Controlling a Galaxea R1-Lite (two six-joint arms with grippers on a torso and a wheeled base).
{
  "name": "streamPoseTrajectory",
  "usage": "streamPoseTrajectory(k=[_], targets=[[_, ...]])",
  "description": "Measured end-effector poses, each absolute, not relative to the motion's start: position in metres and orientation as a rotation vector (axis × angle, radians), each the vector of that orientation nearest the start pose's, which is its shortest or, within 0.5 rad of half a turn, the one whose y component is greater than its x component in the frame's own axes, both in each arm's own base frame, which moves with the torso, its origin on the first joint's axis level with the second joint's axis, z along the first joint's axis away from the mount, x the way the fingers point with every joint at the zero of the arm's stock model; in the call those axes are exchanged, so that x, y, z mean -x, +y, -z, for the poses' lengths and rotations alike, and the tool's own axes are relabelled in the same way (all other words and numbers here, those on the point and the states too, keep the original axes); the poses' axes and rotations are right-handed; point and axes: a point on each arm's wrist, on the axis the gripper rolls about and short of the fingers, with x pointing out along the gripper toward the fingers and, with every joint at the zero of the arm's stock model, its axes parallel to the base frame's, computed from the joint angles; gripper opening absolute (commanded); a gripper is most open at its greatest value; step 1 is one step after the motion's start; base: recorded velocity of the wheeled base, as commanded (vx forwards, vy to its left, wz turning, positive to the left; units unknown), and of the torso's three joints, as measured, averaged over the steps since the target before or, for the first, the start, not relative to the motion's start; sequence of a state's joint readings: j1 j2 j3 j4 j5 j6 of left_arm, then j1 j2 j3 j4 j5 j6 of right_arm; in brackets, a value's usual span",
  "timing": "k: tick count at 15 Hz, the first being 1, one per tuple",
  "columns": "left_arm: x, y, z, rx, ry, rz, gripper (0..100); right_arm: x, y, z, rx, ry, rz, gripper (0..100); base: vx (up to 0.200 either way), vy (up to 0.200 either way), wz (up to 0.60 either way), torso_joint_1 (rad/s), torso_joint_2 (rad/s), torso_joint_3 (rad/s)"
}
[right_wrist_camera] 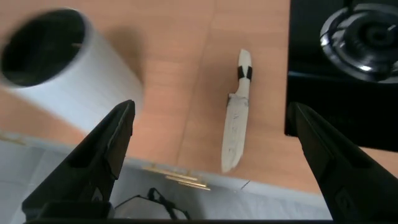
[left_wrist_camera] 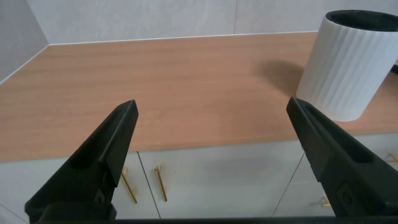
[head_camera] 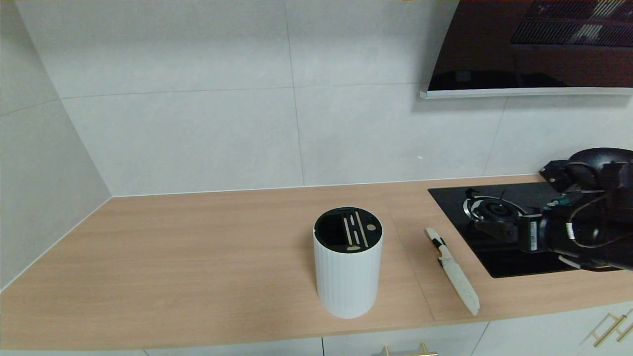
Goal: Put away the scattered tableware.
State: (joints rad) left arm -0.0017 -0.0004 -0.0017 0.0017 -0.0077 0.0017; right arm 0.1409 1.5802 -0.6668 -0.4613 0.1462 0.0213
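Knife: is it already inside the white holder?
No, the knife lies flat on the counter beside the white holder.

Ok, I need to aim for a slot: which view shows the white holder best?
Head view: the white holder stands whole, slotted top visible. Left wrist view shows its ribbed side; right wrist view, its dark mouth, slots unclear.

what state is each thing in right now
holder, upright on the counter, nothing sticking out of its top
knife, lying flat on the counter between holder and stove, not held
stove burner, no flame
left gripper, open, empty
right gripper, open, empty
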Motion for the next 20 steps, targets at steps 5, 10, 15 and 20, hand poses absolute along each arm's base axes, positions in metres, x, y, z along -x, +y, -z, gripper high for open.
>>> streamPoseTrajectory(k=[5, 10, 15, 20], targets=[[0.023, 0.0, -0.076, -0.002, 0.0, 0.009, 100, -0.319, 0.052, -0.088, 0.023, 0.529, -0.182, 100, 0.0, 0.0, 0.0, 0.0, 0.0, 0.0], [0.023, 0.0, -0.076, -0.002, -0.001, 0.009, 100, -0.347, 0.06, -0.025, 0.052, 0.557, -0.104, 100, 0.0, 0.0, 0.0, 0.0, 0.0, 0.0], [0.023, 0.0, -0.076, -0.002, 0.0, 0.009, 100, -0.357, 0.063, 0.007, 0.067, 0.591, -0.068, 100, 0.0, 0.0, 0.0, 0.0, 0.0, 0.0], [0.023, 0.0, -0.076, -0.002, 0.0, 0.009, 100, -0.366, 0.064, 0.023, 0.054, 0.609, -0.004, 100, 0.0, 0.0, 0.0, 0.0, 0.0, 0.0]])
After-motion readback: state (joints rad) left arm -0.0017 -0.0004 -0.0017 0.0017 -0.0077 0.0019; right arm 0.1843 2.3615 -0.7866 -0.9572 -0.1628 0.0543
